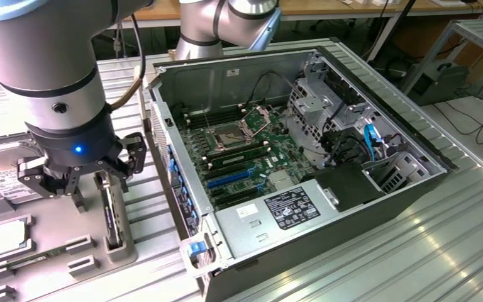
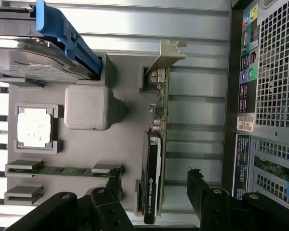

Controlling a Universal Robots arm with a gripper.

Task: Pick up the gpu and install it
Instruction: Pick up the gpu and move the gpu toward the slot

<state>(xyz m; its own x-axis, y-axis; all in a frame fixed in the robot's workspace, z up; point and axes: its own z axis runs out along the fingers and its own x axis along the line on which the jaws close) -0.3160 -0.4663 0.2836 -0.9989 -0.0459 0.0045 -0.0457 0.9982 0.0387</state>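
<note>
The gpu (image 1: pixel 111 217) stands on edge in a slot of the grey holder tray (image 1: pixel 57 220), left of the open computer case (image 1: pixel 309 157). In the wrist view the gpu (image 2: pixel 154 159) shows its black fan shroud, green board and silver end bracket. My gripper (image 1: pixel 99 189) hangs just above the card and is open. In the wrist view the gripper (image 2: pixel 154 190) has one black finger (image 2: pixel 113 185) on each side of the card's shroud end, with a gap on both sides. Nothing is held.
The grey tray (image 2: pixel 120 144) also carries a silver hard drive (image 2: pixel 33 57) with a blue bracket, a square processor chip (image 2: pixel 34 127) and a memory stick (image 2: pixel 62 170). Inside the case lies the motherboard (image 1: pixel 241 151) with blue expansion slots (image 1: pixel 229 179). The case's rear panel (image 2: pixel 274 96) stands close beside the card.
</note>
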